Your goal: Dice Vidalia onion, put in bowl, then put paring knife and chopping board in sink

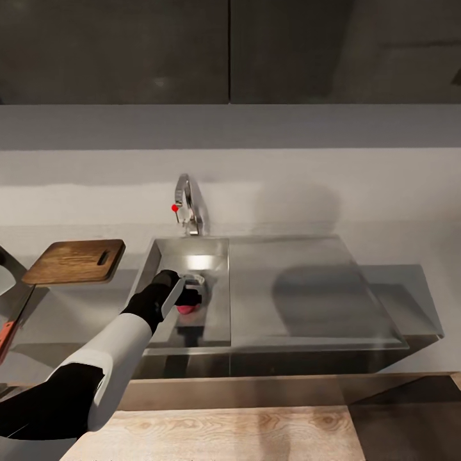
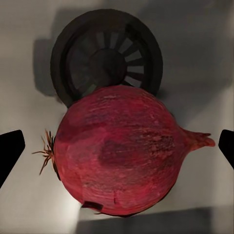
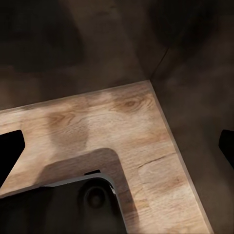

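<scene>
Left tool (image 2: 117, 146) straddles Vidalia onion (image 2: 117, 151) in sink (image 1: 218, 246).

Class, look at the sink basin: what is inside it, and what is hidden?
Inside the sink lies the Vidalia onion, beside the round drain. The left gripper, open, hovers above, hiding most of the onion in the head view.

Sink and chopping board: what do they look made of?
Sink: looks like brushed stainless steel, grey with soft reflections and a bright highlight in the basin. Chopping board: apparently wood, mid-brown with visible grain lines, matte finish, slot handle cut through.
</scene>
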